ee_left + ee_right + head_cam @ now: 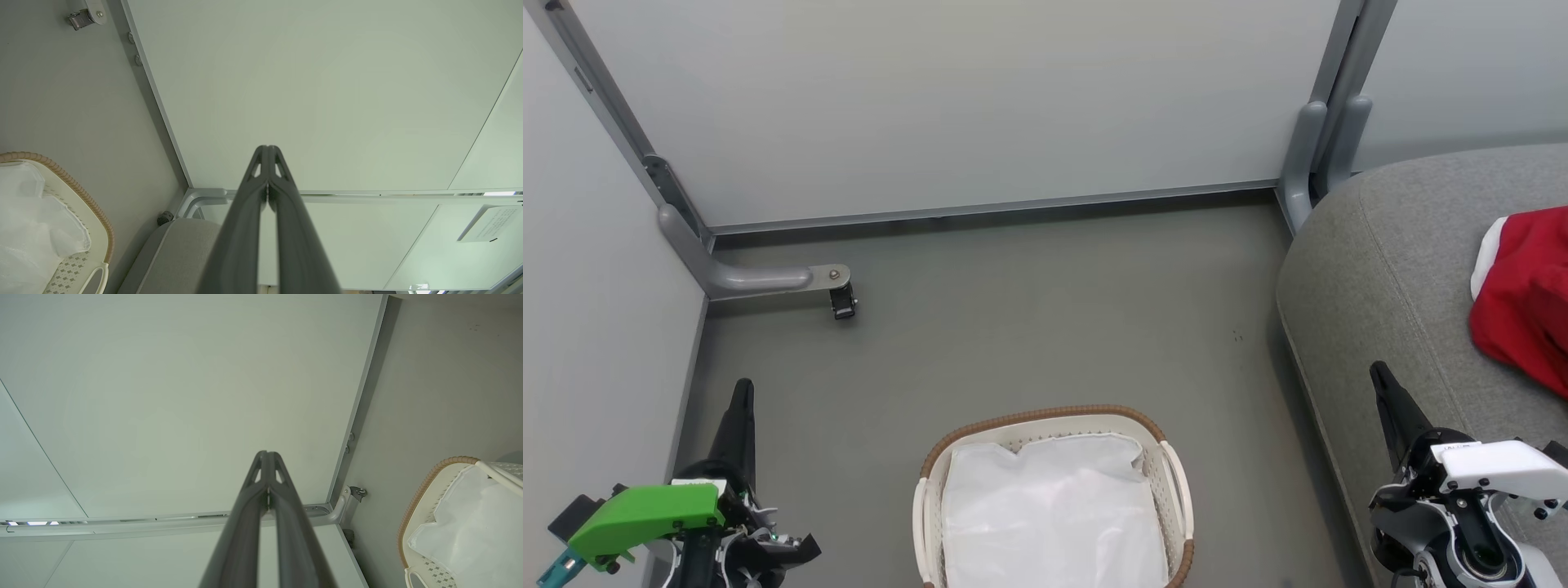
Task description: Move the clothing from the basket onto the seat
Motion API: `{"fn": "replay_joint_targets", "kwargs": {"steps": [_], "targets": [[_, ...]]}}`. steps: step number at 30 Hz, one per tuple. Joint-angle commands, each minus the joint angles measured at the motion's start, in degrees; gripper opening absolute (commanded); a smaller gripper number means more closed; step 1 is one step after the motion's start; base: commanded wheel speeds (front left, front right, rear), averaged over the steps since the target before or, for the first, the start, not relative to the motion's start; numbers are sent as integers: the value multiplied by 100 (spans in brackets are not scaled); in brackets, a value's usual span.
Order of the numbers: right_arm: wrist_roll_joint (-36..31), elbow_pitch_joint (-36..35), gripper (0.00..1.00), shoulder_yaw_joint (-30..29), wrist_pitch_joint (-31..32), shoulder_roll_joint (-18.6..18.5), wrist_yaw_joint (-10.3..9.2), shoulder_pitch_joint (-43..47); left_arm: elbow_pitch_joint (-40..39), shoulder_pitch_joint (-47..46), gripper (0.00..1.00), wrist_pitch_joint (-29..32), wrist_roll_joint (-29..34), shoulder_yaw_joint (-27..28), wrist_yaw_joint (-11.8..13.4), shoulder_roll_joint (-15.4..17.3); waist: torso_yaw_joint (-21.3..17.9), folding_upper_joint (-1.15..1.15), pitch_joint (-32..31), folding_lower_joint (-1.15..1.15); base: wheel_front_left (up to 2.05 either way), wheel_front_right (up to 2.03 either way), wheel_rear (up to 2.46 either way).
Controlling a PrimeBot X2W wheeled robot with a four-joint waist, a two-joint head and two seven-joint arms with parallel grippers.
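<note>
Red clothing on the seat at right; basket with white liner near centre; left gripper and right gripper both closed.

Nothing legible; the wall notice perhaps bears print, too small.

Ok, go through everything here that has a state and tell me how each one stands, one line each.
basket: upright on the floor, no red showing inside
liner: crumpled, lying in the basket
clothing: heaped on the seat, cut off by the picture's edge
seat: bearing the clothing
left gripper: shut, empty
right gripper: shut, empty
</note>
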Motion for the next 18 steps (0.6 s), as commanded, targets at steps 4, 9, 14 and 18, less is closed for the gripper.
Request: {"fn": "replay_joint_targets", "kwargs": {"steps": [4, 9, 14, 18], "targets": [[22, -19, 0, -9, 8, -34, -2, 60, -3, -63, 0, 18, -16, 12, 10, 38, 0, 0, 0, 0, 0, 0, 0], [22, -19, 0, -9, 8, -34, -2, 60, 0, -63, 0, 19, -16, 12, 10, 38, 0, 0, 0, 0, 0, 0, 0], [22, -19, 0, -9, 8, -34, -2, 60, -1, -63, 0, 18, -17, 12, 10, 38, 0, 0, 0, 0, 0, 0, 0], [22, -19, 0, -9, 7, -34, -2, 60, -3, -63, 0, 18, -17, 12, 10, 38, 0, 0, 0, 0, 0, 0, 0]]}}
